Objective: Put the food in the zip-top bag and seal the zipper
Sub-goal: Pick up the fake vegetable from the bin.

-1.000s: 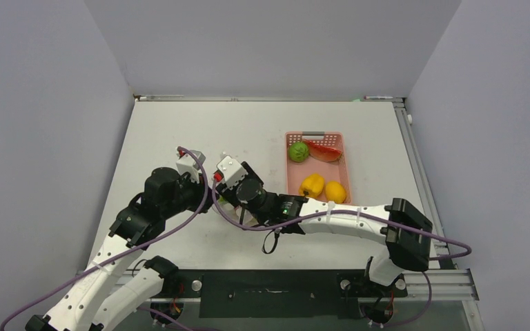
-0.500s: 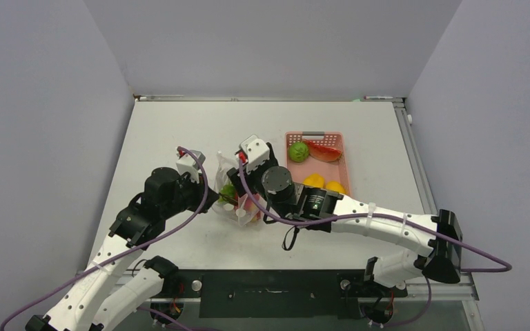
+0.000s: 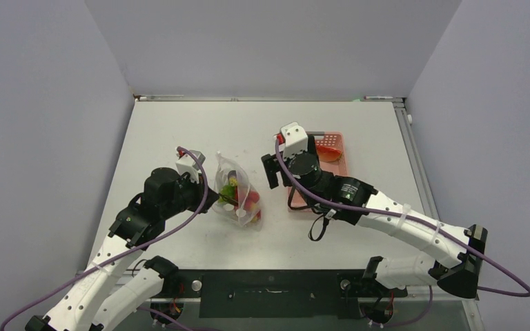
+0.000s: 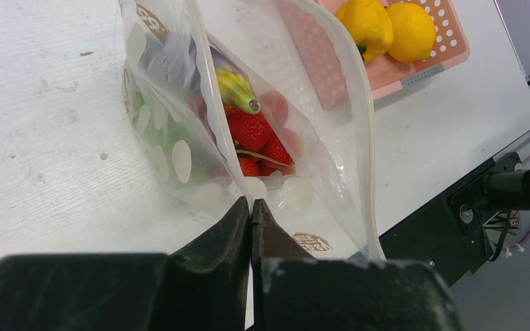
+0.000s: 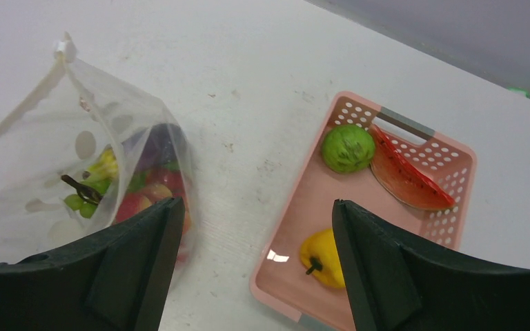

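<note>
The clear zip-top bag point(image 3: 240, 198) with white dots stands open on the table, left of the basket. Red strawberries point(image 4: 254, 131), green grapes point(image 5: 83, 200) and a purple piece lie inside it. Its zipper point(image 4: 367, 145) runs along the open mouth edge. My left gripper point(image 4: 252, 205) is shut on the bag's near edge and holds it up; it also shows in the top view point(image 3: 214, 200). My right gripper point(image 5: 255, 203) is open and empty, above the table between the bag and the basket. In the basket lie a green round fruit point(image 5: 347, 147), a watermelon slice point(image 5: 410, 183), a yellow pepper point(image 5: 324, 265) and a lemon point(image 4: 410, 31).
The pink slatted basket point(image 5: 459, 148) sits right of the bag; in the top view my right arm covers most of it point(image 3: 332, 148). The table's near edge and black rail point(image 4: 469, 214) lie just right of the bag in the left wrist view.
My right gripper has pulled away from the bag, moving right and toward the far side to above the basket's left edge. The bag is now uncovered. The left gripper has not moved.
</note>
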You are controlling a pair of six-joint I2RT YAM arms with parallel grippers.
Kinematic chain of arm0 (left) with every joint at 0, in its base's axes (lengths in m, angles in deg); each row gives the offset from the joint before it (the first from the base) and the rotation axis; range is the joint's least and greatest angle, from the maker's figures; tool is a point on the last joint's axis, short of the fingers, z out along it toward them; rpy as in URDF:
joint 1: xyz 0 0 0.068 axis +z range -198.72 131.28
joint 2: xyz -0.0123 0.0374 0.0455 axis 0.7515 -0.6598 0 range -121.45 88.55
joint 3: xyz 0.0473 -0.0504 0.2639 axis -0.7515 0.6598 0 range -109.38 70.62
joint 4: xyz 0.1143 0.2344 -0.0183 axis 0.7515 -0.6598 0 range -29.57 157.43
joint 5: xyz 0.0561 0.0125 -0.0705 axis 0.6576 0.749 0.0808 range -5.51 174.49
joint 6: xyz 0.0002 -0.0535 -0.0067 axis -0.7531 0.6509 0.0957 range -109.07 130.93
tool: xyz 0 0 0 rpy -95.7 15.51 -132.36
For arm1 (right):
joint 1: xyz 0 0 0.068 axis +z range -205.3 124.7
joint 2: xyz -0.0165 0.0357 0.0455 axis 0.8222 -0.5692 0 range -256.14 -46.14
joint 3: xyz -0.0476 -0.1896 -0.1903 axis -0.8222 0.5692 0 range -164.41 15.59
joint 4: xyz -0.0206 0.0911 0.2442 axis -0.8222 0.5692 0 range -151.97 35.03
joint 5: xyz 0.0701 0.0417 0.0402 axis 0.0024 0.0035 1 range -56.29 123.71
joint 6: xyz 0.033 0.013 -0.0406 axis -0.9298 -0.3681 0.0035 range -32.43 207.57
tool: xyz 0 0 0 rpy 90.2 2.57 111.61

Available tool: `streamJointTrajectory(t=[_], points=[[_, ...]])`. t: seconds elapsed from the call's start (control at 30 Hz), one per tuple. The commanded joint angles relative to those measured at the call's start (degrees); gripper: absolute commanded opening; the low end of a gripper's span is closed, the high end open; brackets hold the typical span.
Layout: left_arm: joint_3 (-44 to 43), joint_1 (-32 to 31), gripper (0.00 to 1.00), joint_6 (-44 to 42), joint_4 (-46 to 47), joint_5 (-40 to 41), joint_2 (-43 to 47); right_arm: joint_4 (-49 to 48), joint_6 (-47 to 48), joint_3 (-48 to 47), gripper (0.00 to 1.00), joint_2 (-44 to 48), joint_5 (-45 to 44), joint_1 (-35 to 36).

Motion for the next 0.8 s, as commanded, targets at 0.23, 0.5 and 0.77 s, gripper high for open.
streamJointTrajectory(t=[0.23, 0.5, 0.77], points=[[-0.34, 0.34, 0.00, -0.13, 2.84, -1.35, 0.19, 11.05, -8.00, 6.37, 0.84, 4.79, -0.03, -9.53], [-0.44, 0.34, 0.00, -0.14, 2.74, -1.27, -0.28, 13.12, -19.54, 10.42, 0.94, 2.12, -4.52, -13.01], [-0.53, 0.34, 0.00, -0.22, 2.81, -1.55, -0.64, 12.70, -28.76, 12.26, 0.96, -1.28, -2.52, -14.77]])
